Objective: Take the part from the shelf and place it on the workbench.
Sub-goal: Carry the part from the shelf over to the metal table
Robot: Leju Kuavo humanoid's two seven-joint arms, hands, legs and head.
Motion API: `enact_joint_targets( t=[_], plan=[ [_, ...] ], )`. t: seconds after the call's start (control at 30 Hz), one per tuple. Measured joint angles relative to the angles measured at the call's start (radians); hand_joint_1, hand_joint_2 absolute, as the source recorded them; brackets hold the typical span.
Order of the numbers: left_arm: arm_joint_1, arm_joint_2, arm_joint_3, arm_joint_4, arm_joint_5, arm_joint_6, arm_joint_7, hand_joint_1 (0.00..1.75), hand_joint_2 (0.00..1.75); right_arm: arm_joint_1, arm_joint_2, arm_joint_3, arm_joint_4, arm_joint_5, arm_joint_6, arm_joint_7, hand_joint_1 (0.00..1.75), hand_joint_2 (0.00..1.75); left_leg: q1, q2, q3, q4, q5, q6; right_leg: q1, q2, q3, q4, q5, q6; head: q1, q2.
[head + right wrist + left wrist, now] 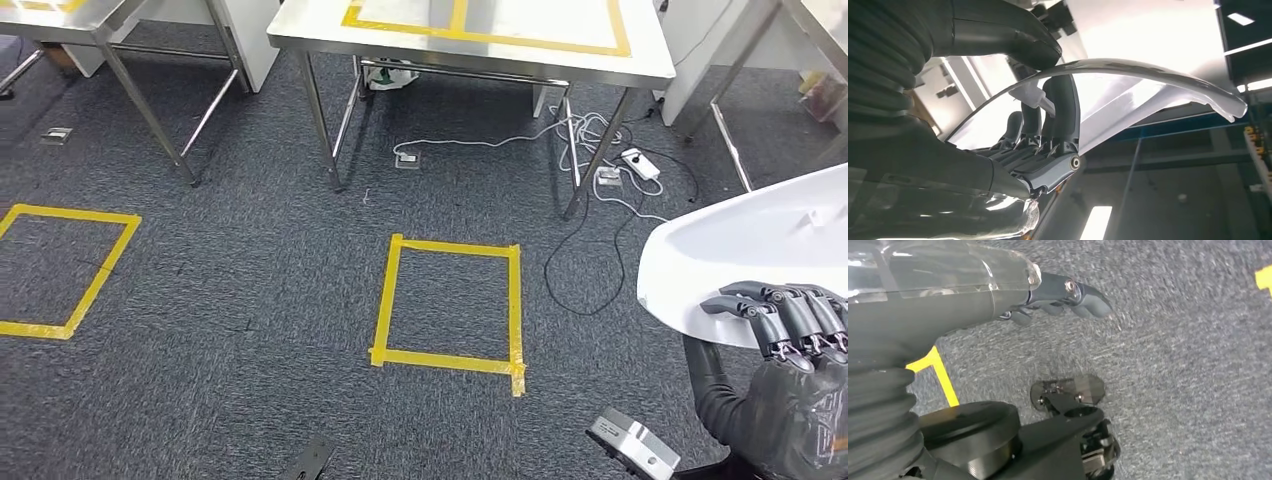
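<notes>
The white part (pixel 745 250), a broad, thin curved shell, looked light, stiff and rather slippery; the right hand (pixel 790 330) held it by its near edge, fingers hooked over. The left hand (pixel 1058 297) hung empty, fingers open, above the carpet (pixel 250 300).

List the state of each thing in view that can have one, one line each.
White part: held in the right hand, off the floor.
Right hand: fingers curled over the part's edge.
Left hand: hanging over the carpet, holding nothing, fingers open.
Workbench: nothing visible inside its yellow tape outline.
</notes>
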Motion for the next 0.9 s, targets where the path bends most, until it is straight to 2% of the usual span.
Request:
enact_joint_targets(
  t=[0.03,0.1,0.13,0.17,0.2,0.27,0.33,0.6,0.9],
  plan=[
    [0.000,0.000,0.000,0.000,0.000,0.000,0.000,0.00,1.75,0.001,0.000,0.000,0.000,-0.001,0.000,0.000,1.75,1.75,-0.002,-0.011,0.001,0.000,0.001,0.001,0.000,0.002,0.007,-0.019,0.024,-0.006,0.000,0.000],
    [0.000,0.000,0.000,0.000,0.000,0.000,0.000,0.00,1.75,-0.001,0.000,0.002,-0.002,-0.013,-0.002,0.000,1.75,1.75,-0.006,-0.031,0.003,0.000,0.002,0.003,0.004,0.011,0.059,-0.140,0.099,-0.023,0.001,0.000],
    [0.000,0.000,0.000,0.000,0.000,0.000,0.001,0.00,1.75,-0.003,0.000,0.003,-0.004,-0.024,-0.004,-0.001,1.75,1.75,-0.007,-0.039,0.003,0.001,0.003,0.002,0.007,0.017,0.086,-0.203,0.128,-0.032,0.001,0.000],
    [0.000,-0.001,0.000,0.000,0.000,0.000,0.001,0.00,1.75,-0.005,-0.001,0.005,-0.006,-0.035,-0.005,-0.002,1.75,1.75,-0.008,-0.045,0.001,0.001,0.005,-0.001,0.010,0.022,0.104,-0.248,0.142,-0.038,0.002,0.000],
    [0.001,-0.001,0.000,0.000,0.000,0.000,0.002,0.00,1.75,-0.007,-0.001,0.006,-0.007,-0.044,-0.007,-0.003,1.75,1.75,-0.009,-0.048,-0.003,0.003,0.005,-0.004,0.011,0.025,0.112,-0.273,0.144,-0.039,0.001,0.000],
    [0.002,-0.001,0.001,0.000,0.001,-0.001,0.003,0.00,1.75,-0.009,-0.002,0.008,-0.008,-0.054,-0.010,-0.007,1.75,1.75,-0.009,-0.046,-0.009,0.004,0.005,-0.001,0.012,0.026,0.114,-0.284,0.142,-0.025,0.001,0.000],
    [0.003,-0.001,0.001,0.000,0.001,-0.001,0.003,0.00,1.75,-0.009,-0.002,0.012,-0.008,-0.059,-0.015,-0.014,1.75,1.75,-0.008,-0.039,-0.007,0.002,0.004,0.003,0.012,0.028,0.113,-0.286,0.142,-0.017,0.001,0.000],
    [0.003,0.001,0.001,0.000,0.015,-0.004,0.015,0.00,1.75,-0.005,-0.002,0.015,-0.008,-0.065,-0.019,-0.021,1.75,1.75,-0.007,-0.020,0.002,-0.006,0.005,-0.007,0.012,0.043,0.114,-0.285,0.144,-0.025,0.001,0.000],
    [0.001,0.002,0.001,0.000,0.005,-0.003,0.019,0.00,1.75,-0.001,-0.003,0.015,-0.007,-0.083,-0.019,-0.030,1.75,1.75,-0.010,-0.017,0.001,-0.006,0.002,-0.008,0.010,0.046,0.114,-0.287,0.143,-0.026,0.001,0.000]
  ],
)
